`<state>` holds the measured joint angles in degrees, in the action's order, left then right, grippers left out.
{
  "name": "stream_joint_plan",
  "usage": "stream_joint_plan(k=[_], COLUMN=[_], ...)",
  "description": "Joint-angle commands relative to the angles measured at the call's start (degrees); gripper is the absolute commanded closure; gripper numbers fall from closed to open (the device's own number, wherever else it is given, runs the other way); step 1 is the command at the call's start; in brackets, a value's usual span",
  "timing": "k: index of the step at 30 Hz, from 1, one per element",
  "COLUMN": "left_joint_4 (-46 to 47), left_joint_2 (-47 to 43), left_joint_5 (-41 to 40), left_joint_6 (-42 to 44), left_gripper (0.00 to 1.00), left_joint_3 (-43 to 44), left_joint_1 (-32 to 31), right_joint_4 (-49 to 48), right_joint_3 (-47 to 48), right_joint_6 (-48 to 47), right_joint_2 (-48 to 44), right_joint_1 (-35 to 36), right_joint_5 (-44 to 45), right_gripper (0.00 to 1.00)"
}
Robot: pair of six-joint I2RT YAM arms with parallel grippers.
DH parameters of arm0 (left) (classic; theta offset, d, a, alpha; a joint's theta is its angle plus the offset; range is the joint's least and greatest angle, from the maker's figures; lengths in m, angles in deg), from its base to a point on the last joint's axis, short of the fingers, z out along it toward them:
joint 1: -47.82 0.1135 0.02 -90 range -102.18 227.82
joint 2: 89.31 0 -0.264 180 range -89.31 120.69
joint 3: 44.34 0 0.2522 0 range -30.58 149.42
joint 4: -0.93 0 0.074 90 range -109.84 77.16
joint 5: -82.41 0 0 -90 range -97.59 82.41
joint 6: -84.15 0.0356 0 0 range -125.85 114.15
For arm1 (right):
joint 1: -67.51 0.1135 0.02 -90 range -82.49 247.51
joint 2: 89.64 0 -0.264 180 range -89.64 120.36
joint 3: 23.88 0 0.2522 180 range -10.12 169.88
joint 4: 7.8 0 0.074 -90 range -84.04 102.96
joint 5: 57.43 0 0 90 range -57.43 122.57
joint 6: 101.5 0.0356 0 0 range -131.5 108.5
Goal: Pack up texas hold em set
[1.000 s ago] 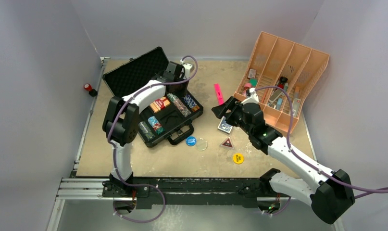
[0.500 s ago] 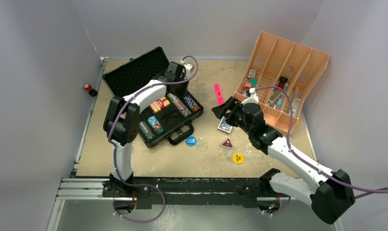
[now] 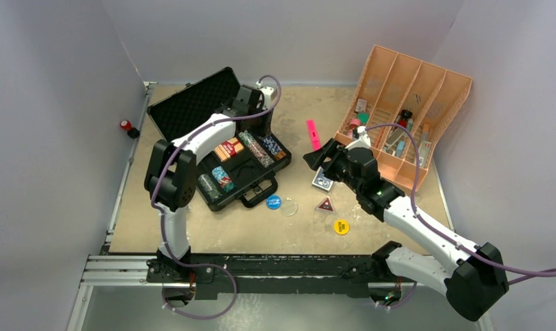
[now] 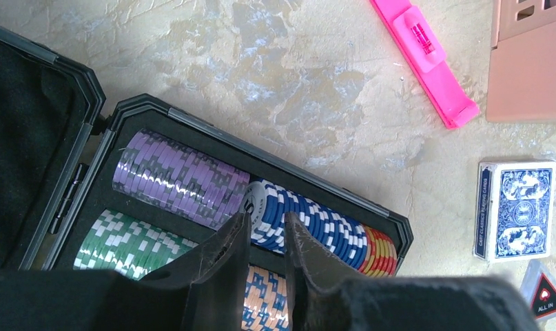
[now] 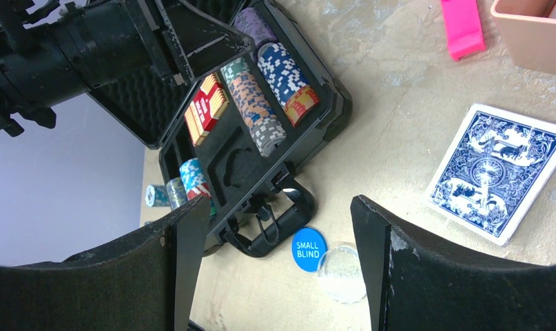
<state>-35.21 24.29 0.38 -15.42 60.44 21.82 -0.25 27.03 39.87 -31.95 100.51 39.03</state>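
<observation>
The black case [image 3: 189,107] lies open at the left, with chip stacks [image 3: 255,149] and a red deck [image 3: 229,149] in its foam. My left gripper [image 3: 260,123] hovers over the case's far right corner. Its jaws [image 4: 266,227] stand a narrow gap apart and hold nothing, above the blue chips [image 4: 316,224] and next to the purple chips [image 4: 178,179]. My right gripper [image 3: 315,160] is wide open and empty above the table, next to the blue deck [image 3: 322,181] [image 5: 499,172]. A blue "small blind" disc [image 5: 309,248] and a clear disc [image 5: 342,274] lie by the case handle [image 5: 275,221].
The orange divided tray [image 3: 409,96] stands at the back right. A pink marker [image 3: 313,133] lies between the case and the tray. A red-and-black triangle [image 3: 324,204] and a yellow disc [image 3: 341,226] lie on the table in front. A red button [image 3: 127,126] sits at the left wall.
My left gripper has barely moved. The right arm and the loose pieces have not moved.
</observation>
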Motion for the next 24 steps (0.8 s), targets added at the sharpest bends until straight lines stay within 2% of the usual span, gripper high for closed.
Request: stream_joint_plan(k=[1,8,12,17,24], left_joint_4=[0.74,-0.64,-0.33,0.79,2.78], left_joint_2=[-0.53,0.67,-2.31,-12.07,-33.43], left_joint_5=[0.1,-2.9,-4.93,-9.55,-18.21], left_joint_6=[-0.29,-0.01,-0.79,-3.64,-8.9], left_gripper=[0.78,0.84,0.85,0.81,0.71], left_joint_3=[-0.02,0.57,0.5,-2.67,-13.97], left_joint_1=[-0.34,-0.37,-0.46,-0.54,-0.54], right_joint_4=[-1.62,-1.53,0.16,7.61,13.91], right_joint_3=[0.34,0.51,1.35,4.87,8.82], right_joint_6=[-0.2,-0.58,-2.57,-7.56,-10.05], right_joint_2=[-0.47,0.0,0.74,5.5,12.99], right_joint_1=[-0.07,-0.1,-0.1,-0.1,-0.46], right_joint_5=[0.0,0.26,2.1,8.44,12.44], right_gripper=[0.23,0.23,0.22,0.21,0.18])
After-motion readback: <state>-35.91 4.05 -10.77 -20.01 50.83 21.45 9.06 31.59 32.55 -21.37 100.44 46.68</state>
